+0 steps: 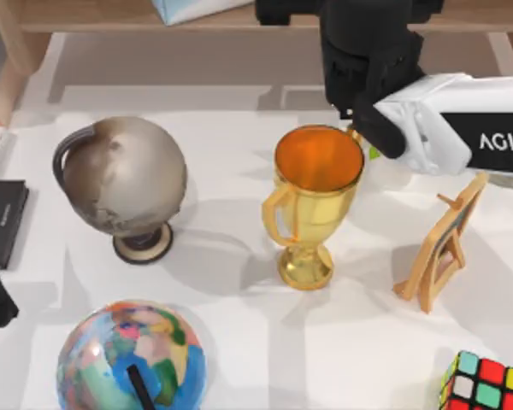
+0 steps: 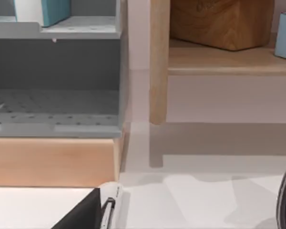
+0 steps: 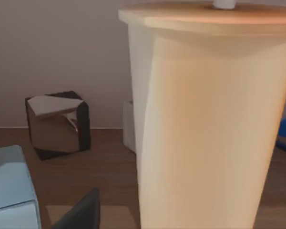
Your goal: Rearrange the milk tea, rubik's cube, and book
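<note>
While my right gripper (image 1: pixel 369 94) nears the tall cream-beige milk tea cup (image 3: pixel 200 119), I cannot tell its jaw state; grasping comes next.

A gold trophy (image 1: pixel 312 201) stands mid-table with a grey globe (image 1: pixel 120 184) to its left, a colourful globe (image 1: pixel 130 359) at the near edge, and a small wooden easel (image 1: pixel 440 243) to its right.
</note>
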